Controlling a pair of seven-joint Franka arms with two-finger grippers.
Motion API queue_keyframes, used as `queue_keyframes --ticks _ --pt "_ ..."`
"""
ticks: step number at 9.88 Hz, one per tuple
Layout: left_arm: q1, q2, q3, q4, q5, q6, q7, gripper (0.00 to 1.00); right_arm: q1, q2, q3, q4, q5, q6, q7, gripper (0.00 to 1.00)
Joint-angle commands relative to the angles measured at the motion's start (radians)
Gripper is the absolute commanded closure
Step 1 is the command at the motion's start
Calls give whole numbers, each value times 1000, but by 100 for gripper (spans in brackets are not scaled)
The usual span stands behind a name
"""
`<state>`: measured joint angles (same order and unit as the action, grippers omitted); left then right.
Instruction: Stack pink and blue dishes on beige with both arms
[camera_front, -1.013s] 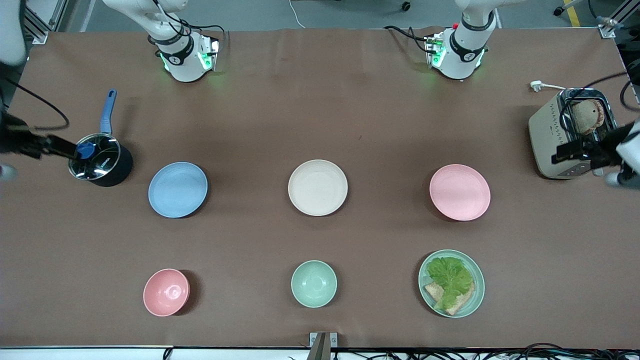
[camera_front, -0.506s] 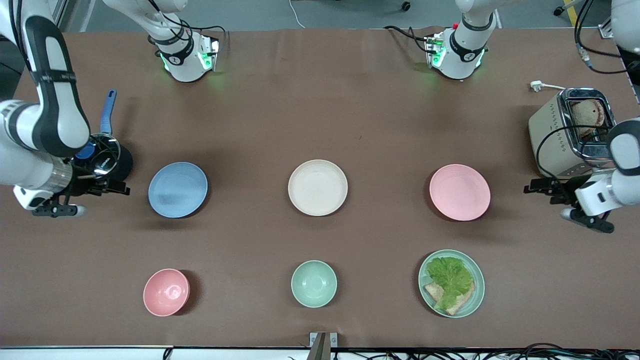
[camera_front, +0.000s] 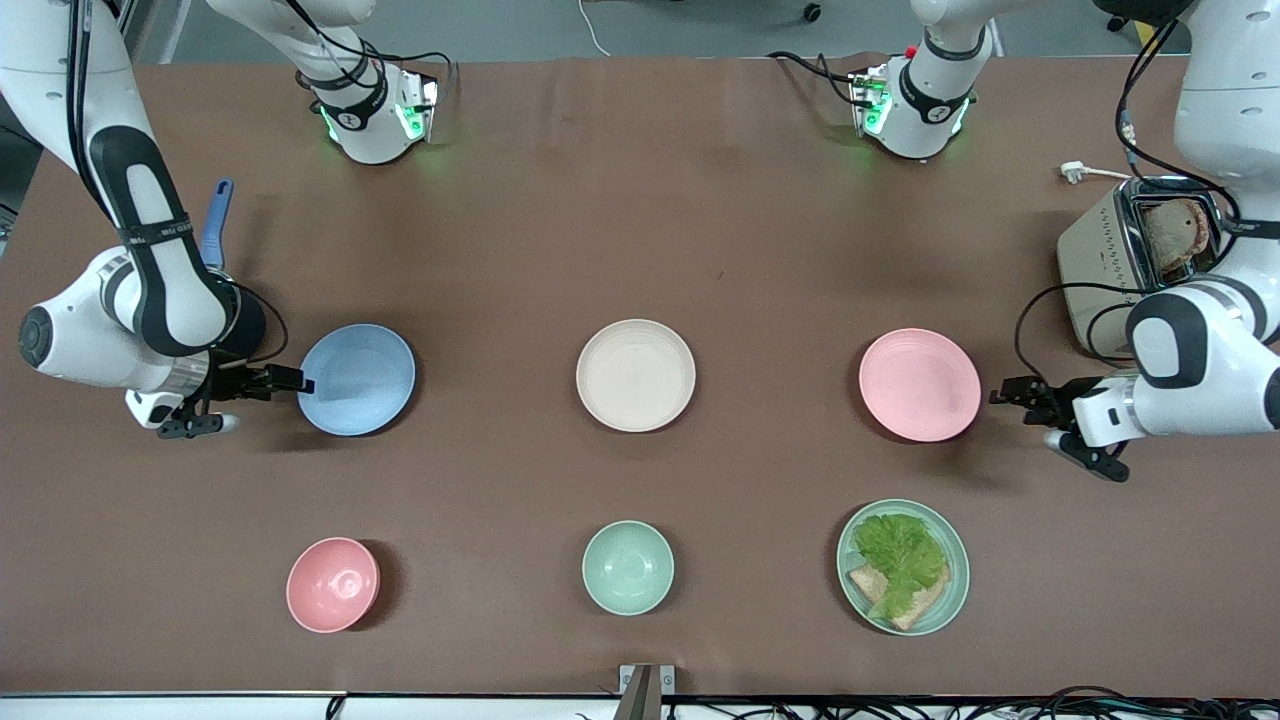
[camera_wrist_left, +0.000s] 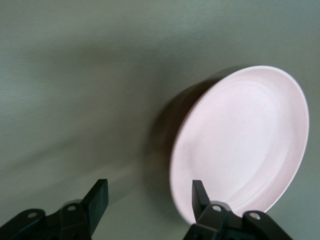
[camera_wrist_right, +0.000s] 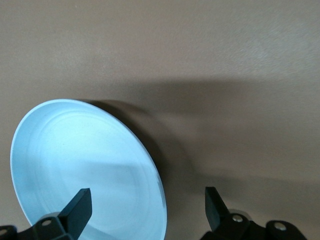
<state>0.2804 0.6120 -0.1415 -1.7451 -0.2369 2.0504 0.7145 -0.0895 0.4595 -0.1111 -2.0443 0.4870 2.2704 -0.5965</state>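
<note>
Three plates lie in a row: the blue plate (camera_front: 356, 379) toward the right arm's end, the beige plate (camera_front: 636, 375) in the middle, the pink plate (camera_front: 920, 384) toward the left arm's end. My right gripper (camera_front: 293, 381) is low at the blue plate's outer rim, open, with the rim of the blue plate (camera_wrist_right: 85, 160) between its spread fingers (camera_wrist_right: 80, 206). My left gripper (camera_front: 1005, 393) is low beside the pink plate's outer edge, open. In the left wrist view one finger (camera_wrist_left: 200, 192) overlaps the edge of the pink plate (camera_wrist_left: 245, 145). Neither holds anything.
A pan with a blue handle (camera_front: 215, 225) sits under the right arm's elbow. A toaster (camera_front: 1110, 260) with bread stands beside the left arm. Nearer the camera lie a pink bowl (camera_front: 333, 584), a mint bowl (camera_front: 628, 567) and a mint plate (camera_front: 955, 580) with lettuce and bread.
Both arms have swung in from the table's ends. The right gripper went from the pan to the blue plate's rim, the left from the toaster to the pink plate's edge. No plate moved.
</note>
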Motion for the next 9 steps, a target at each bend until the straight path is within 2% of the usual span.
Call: queue_keyframes --ticks 1,3,6,7,8,9 --pt "-9 25 -6 -37 -24 59 22 42 -22 -9 7 -46 77 12 -99 2" --pt "-10 29 -27 -69 -24 126 13 65 -24 -9 7 -60 97 12 -111 19" --pt "-12 37 -33 -68 -24 137 5 99 -24 4 -7 -65 100 12 -112 45" --pt "-21 25 -35 -65 -24 136 3 100 -24 4 -7 -65 110 11 -112 64" --pt "-35 0 -35 -60 -24 131 -1 100 -24 4 -7 -65 128 11 -112 93" --pt "-74 -52 -38 -63 -9 126 -76 100 -24 5 -12 -63 133 14 -126 100"
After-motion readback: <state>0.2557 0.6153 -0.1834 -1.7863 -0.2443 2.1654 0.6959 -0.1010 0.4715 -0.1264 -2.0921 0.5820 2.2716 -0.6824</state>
